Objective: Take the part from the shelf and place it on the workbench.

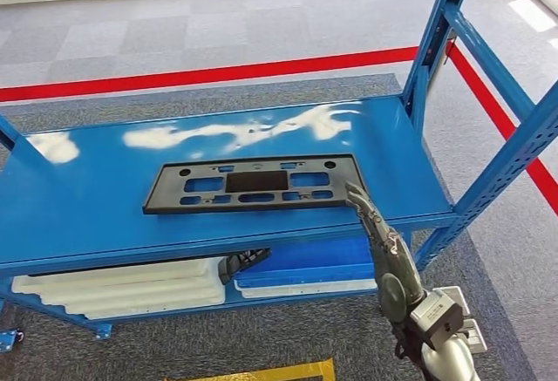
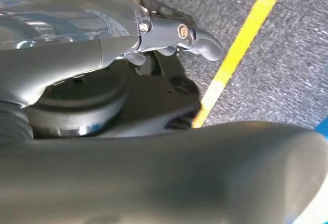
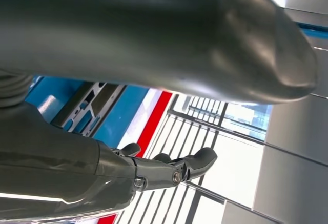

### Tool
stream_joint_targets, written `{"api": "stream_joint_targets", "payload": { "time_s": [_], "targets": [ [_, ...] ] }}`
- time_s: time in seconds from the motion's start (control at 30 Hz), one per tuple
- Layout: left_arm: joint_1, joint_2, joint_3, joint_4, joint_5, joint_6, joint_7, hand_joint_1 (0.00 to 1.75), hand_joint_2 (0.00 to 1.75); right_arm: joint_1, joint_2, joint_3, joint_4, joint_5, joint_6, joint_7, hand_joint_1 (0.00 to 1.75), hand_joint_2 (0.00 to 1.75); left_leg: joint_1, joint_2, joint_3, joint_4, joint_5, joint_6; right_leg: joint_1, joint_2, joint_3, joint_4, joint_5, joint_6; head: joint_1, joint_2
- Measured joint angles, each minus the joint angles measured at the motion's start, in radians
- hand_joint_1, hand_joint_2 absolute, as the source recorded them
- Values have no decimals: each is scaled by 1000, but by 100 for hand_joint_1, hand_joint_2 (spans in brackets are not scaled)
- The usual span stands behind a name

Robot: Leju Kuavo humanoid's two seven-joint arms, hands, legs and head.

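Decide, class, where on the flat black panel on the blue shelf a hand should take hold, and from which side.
Probably its right short end. The black panel lies flat on the blue shelf, too long to span, and the right hand already reaches that corner. Come in from the right and front, pinching the thin rim beside a cutout.

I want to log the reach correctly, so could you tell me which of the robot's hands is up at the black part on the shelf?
The right hand: its fingertips reach the black part's right end, while the left hand sits below the shelf edge.
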Motion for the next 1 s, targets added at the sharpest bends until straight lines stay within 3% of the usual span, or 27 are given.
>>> {"api": "stream_joint_targets", "payload": {
  "time_s": [0.07,0.13,0.23,0.27,0.33,0.37,0.4,0.43,0.47,0.53,0.57,0.73,0.8,0.87,0.9,0.93,1.0],
  "targets": [
    [-1,1,0,0,0,0,-2,0,0,-2,0,0,0,-1,0,-1,0,0,-7,0,44,-101,43,16,1,0,7,-1,-6,5,0,0],
    [-1,3,0,0,0,-1,-3,0,0,-3,1,0,0,-1,0,-1,0,0,-13,0,55,-124,39,26,1,0,7,-4,-7,14,0,0],
    [-1,3,0,0,0,-2,-4,0,0,-5,1,0,-2,-1,0,-2,0,0,-7,1,67,-149,41,33,1,-1,6,9,-22,28,1,0],
    [-1,3,0,0,0,-3,-4,0,0,-5,1,1,-2,-2,0,-3,0,0,-4,2,72,-157,43,34,2,0,-8,43,-43,31,1,0],
    [-1,3,0,0,0,-6,-4,0,0,-5,1,1,-1,-2,0,-3,0,0,-3,4,76,-160,43,38,2,1,-67,163,-103,34,1,0],
    [-1,3,0,0,0,-7,-5,0,0,-4,1,1,0,-2,0,-3,0,0,-3,4,77,-160,42,39,2,1,-99,222,-122,37,1,0],
    [-1,3,0,0,0,-7,-5,0,0,-3,1,1,0,-2,0,-4,0,0,-4,4,78,-160,40,40,1,1,-120,255,-123,39,1,0],
    [0,3,0,0,0,-7,-5,0,0,-4,1,2,1,-3,0,-4,0,0,-3,3,81,-160,38,39,1,1,-122,250,-104,41,1,0],
    [0,3,0,0,0,-8,-6,0,0,-4,1,2,1,-4,0,-4,0,0,-3,3,85,-159,35,37,0,1,-106,205,-67,42,1,0],
    [-1,3,0,0,0,-8,-7,0,0,-5,1,2,1,-6,0,-6,0,0,-4,1,92,-153,25,28,0,0,-49,72,5,42,2,0],
    [-1,4,0,0,0,-8,-7,0,0,-5,1,2,1,-7,0,-7,0,0,-6,0,93,-150,20,22,0,1,-30,26,21,39,1,0],
    [-3,4,0,0,0,-9,-8,0,0,-5,1,2,0,-11,-1,-10,0,0,-7,0,89,-130,0,6,-1,3,-18,-1,16,12,0,0],
    [-4,4,0,0,0,-9,-8,0,0,-5,2,2,0,-12,-1,-11,0,0,-2,0,51,-49,-48,-6,-5,0,-16,-2,14,5,0,0],
    [-3,4,0,0,0,-9,-8,0,0,-4,2,3,0,-12,-1,-11,0,0,3,0,-19,87,-103,-15,-5,-1,-15,-2,12,1,0,0],
    [-1,4,0,0,0,-9,-8,0,0,-4,2,3,0,-12,-1,-11,0,0,4,0,-45,132,-110,-17,-5,-1,-13,-1,11,0,0,0],
    [0,4,0,0,0,-9,-8,0,0,-4,2,3,0,-12,-1,-11,0,0,5,0,-54,140,-97,-18,-5,-1,-11,-1,8,0,0,0],
    [0,4,0,0,0,-9,-8,0,0,-4,3,3,0,-13,-1,-11,0,0,4,0,-17,42,-21,-11,-4,1,0,-2,2,2,0,0]
  ]
}}
